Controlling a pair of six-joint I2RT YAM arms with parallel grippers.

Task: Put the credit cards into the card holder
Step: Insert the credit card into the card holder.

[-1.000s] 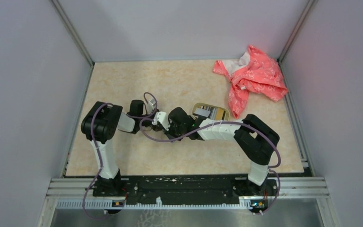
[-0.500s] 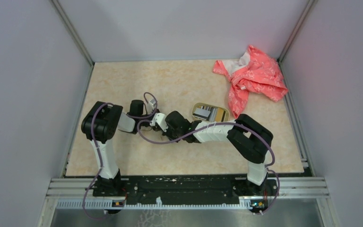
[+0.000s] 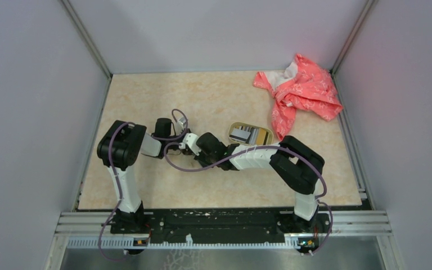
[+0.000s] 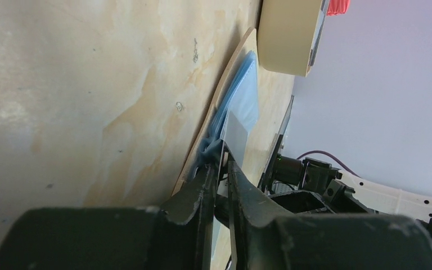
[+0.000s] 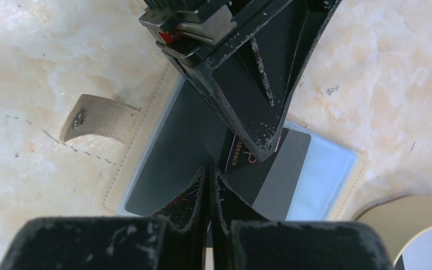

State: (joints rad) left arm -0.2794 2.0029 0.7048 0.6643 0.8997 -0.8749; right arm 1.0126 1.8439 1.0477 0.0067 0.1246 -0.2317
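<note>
The card holder (image 5: 146, 140) lies open on the table, beige with clear sleeves, its snap strap (image 5: 93, 115) out to the left. A dark grey credit card (image 5: 284, 169) sits partly in a sleeve. My left gripper (image 4: 220, 160) is down at it, jaws a narrow gap apart around the card's (image 4: 239, 126) thin edge. In the right wrist view its fingers (image 5: 247, 95) reach in from above. My right gripper (image 5: 210, 171) is shut, its tips resting on the sleeve beside the card. From above both grippers (image 3: 196, 149) meet mid-table and hide the holder. More credit cards (image 3: 242, 134) lie in the oval dish.
The oval tan dish (image 3: 268, 135) stands just right of the grippers; its rim shows in the right wrist view (image 5: 405, 216) and its wall in the left wrist view (image 4: 287, 34). A red patterned cloth (image 3: 301, 93) lies crumpled at the back right corner.
The right arm has slid a little to the left, bringing its gripper closer to the left one. The left jaws have parted slightly around the card.
</note>
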